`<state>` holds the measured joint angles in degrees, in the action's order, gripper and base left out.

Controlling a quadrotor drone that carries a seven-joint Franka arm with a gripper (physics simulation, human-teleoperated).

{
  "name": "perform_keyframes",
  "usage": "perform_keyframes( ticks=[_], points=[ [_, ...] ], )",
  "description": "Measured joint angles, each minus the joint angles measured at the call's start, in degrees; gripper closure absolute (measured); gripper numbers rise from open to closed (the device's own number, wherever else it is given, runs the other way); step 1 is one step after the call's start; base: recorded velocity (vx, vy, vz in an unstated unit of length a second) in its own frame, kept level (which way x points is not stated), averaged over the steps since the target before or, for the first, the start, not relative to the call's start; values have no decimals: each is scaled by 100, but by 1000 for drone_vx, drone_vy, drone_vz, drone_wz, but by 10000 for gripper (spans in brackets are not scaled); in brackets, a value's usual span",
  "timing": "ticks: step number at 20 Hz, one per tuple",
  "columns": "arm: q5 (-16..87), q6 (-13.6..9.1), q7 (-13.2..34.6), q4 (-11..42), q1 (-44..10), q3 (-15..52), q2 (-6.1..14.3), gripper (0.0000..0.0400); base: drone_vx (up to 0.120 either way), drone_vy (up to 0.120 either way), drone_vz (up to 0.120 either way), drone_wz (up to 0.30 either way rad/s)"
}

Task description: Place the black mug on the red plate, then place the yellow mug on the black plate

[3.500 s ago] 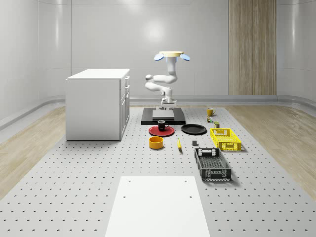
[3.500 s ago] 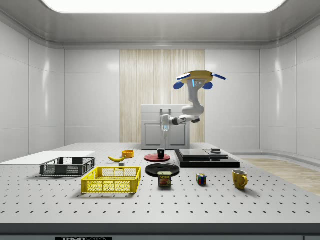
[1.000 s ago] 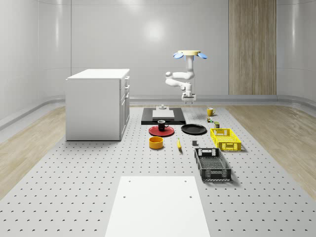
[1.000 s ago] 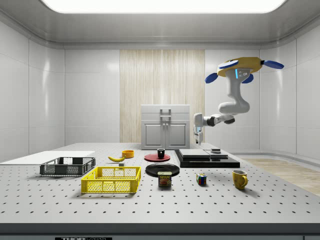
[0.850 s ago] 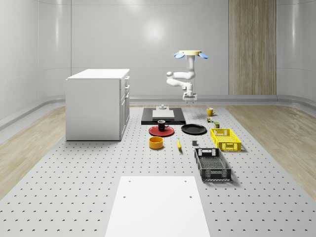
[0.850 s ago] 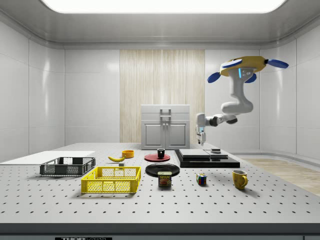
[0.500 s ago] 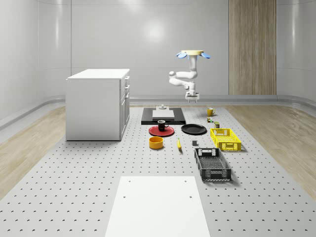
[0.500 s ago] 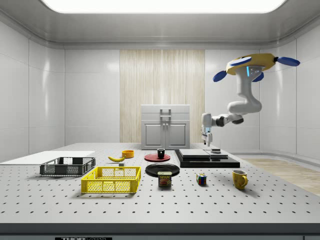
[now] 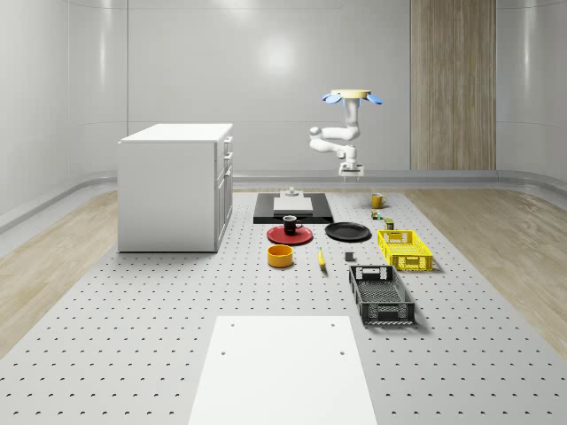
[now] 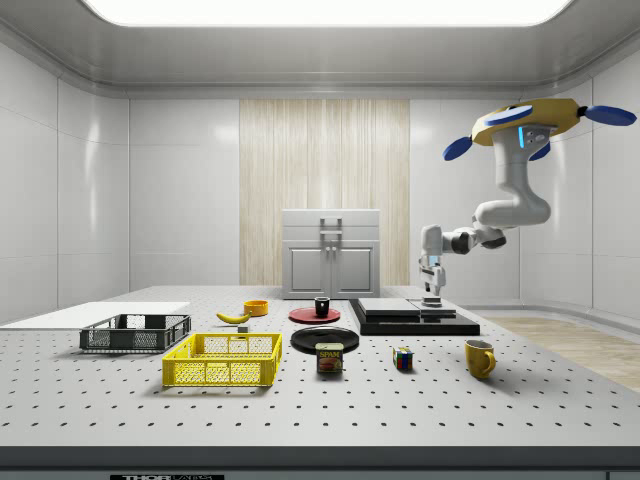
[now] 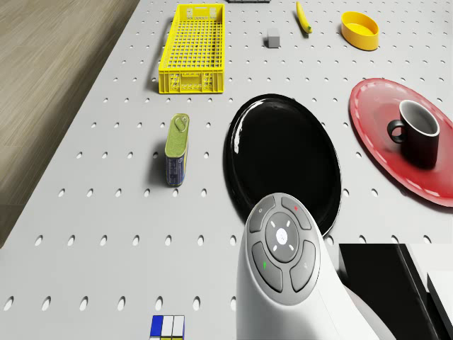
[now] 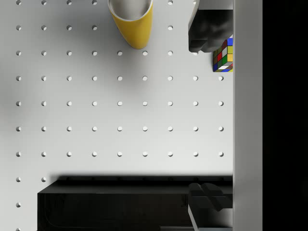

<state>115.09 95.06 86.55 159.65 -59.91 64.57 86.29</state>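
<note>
Fingers (image 12: pixel 202 36) of the gripper (image 12: pixel 201 117) stand apart with nothing between them, pointing straight down at the perforated table (image 12: pixel 120 115), a matte grey sheet dotted with round holes in even rows. The gripper hangs in the air over bare table between the black platform (image 9: pixel 292 209) and the yellow mug (image 12: pixel 132 24). The drone (image 10: pixel 527 122), a yellow disc with blue rotors, hovers high above this end of the table, its jointed white arm bent down to the gripper.

Nearest lies the yellow mug, a glossy cylinder standing upright on the table, well apart from the black plate (image 11: pixel 283 156). Just beside it sits one puzzle cube (image 12: pixel 224 57) of coloured squares. The platform is a flat, square-edged slab with a pale top.

Next comes the black plate, round, shallow and mirror-shiny, with one tin can (image 11: pixel 176 150) standing upright near it. Beside that plate is the red plate (image 11: pixel 375 120), round with a stitched-looking rim, and the black mug (image 11: pixel 417 134) stands upright on it, handle out to one side. That makes two mugs and two plates.

Farther off are two mesh crates, the yellow crate (image 11: pixel 192 49) and the black crate (image 9: pixel 381 295), both oblong with lattice walls. Between them and the plates lie one small grey block (image 11: pixel 272 39), one banana (image 11: pixel 304 17) and one low yellow bowl (image 11: pixel 359 28).

Farthest are a flat white panel (image 9: pixel 282 367) and one boxy white cabinet (image 9: pixel 175 186) with drawers.
</note>
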Motion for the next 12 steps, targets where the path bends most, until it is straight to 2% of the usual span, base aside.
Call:
perform_keyframes(
  ticks=[12],
  points=[
    [2,-3,-2,0,2,0,-4,0,-117,120,0,0]
  ],
)
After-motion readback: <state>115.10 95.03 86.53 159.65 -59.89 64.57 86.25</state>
